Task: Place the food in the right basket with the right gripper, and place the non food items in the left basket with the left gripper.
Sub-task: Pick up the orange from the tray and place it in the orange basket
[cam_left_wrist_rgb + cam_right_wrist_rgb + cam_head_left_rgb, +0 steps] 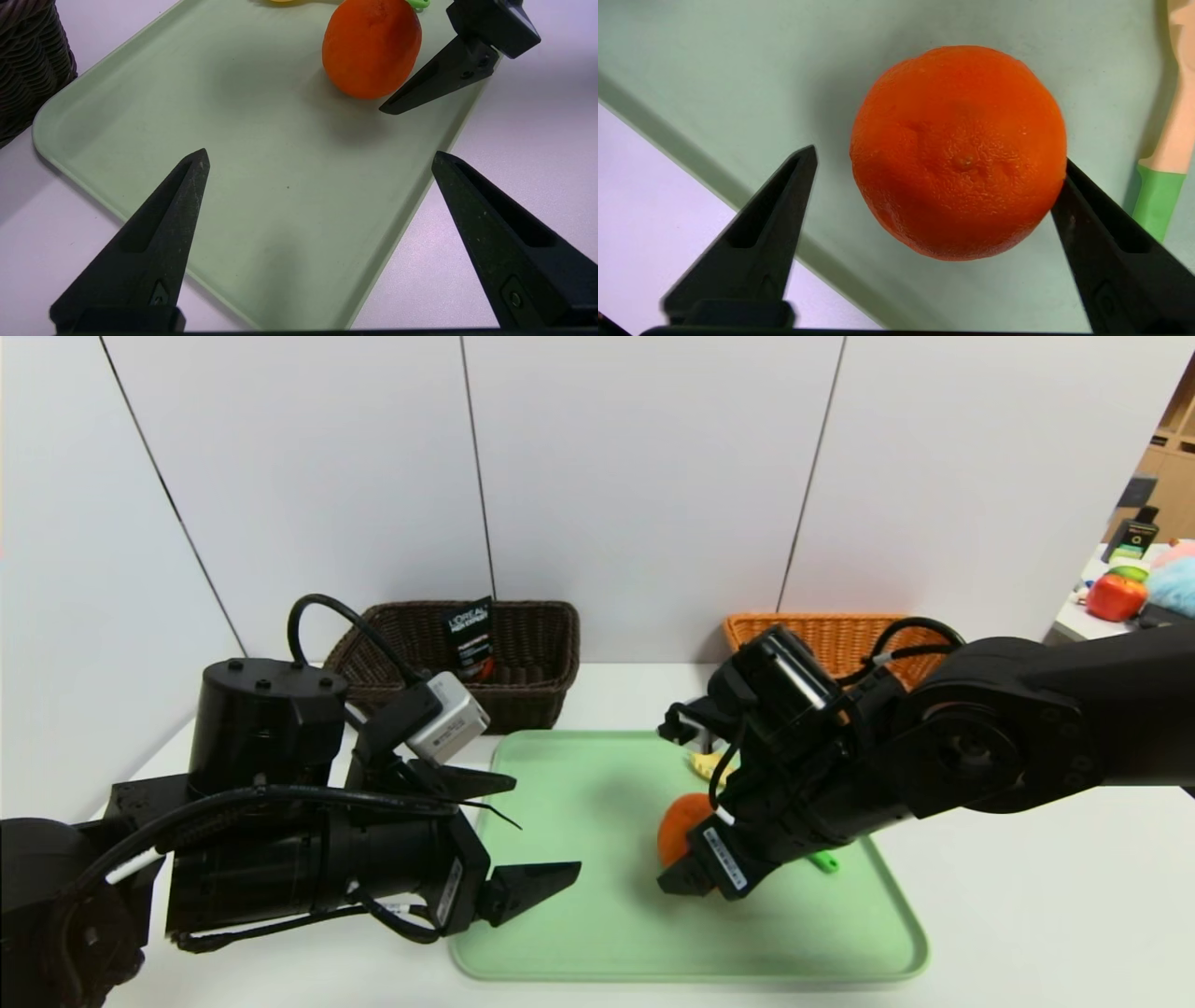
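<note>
The orange fruit (678, 823) (959, 151) rests on the green tray (579, 915). My right gripper (680, 861) (938, 156) is open and straddles it, one finger touching its side, the other apart. The yellow-headed, green-handled utensil (823, 861) (1157, 200) lies on the tray just beyond the fruit, mostly hidden under the right arm. The black L'OREAL tube (470, 637) stands inside the dark brown basket (532, 609). The orange-tan basket (822, 633) sits behind the right arm. My left gripper (546, 826) (320, 156) hovers open and empty over the tray's left part.
Both baskets stand against the white wall at the back of the white table (1027, 896). In the left wrist view a finger of the right gripper (439, 79) shows beside the fruit (371, 46). A side table with toys (1116, 597) is far right.
</note>
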{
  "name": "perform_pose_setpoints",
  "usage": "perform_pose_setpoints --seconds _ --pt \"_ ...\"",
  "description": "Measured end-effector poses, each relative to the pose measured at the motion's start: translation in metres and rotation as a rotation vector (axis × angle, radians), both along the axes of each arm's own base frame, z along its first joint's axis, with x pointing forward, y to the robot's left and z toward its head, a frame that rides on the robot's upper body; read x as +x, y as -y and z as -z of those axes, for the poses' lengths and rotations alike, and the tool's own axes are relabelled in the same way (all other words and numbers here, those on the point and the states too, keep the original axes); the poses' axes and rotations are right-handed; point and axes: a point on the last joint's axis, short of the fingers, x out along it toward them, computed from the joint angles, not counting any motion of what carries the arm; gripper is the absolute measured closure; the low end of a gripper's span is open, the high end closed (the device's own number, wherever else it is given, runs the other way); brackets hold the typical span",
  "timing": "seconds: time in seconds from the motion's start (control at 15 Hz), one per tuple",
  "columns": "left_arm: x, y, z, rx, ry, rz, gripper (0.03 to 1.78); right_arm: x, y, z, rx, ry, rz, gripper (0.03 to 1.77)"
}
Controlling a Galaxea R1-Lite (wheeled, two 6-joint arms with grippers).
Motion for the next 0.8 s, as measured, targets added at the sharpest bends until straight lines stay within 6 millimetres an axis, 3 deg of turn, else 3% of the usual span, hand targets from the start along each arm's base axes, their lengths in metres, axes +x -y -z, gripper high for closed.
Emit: perform_pose_setpoints --seconds 0.13,0.2,0.47,0.8 --pt "0.000 0.000 0.000 -0.001 -0.001 0.000 0.12 0.000 -0.001 0.002 -0.011 0.002 0.003 0.58" --pt "0.000 0.000 0.000 -0.001 -0.001 0.000 0.12 0.000 -0.001 0.003 -0.016 0.008 0.006 0.63" --pt "0.000 0.000 0.000 -0.001 -0.001 -0.001 0.12 0.000 -0.001 -0.001 -0.011 0.021 0.011 0.68" --pt "0.000 0.000 0.000 -0.002 0.001 -0.001 0.12 0.010 0.024 -0.045 0.101 0.173 0.098 0.69"
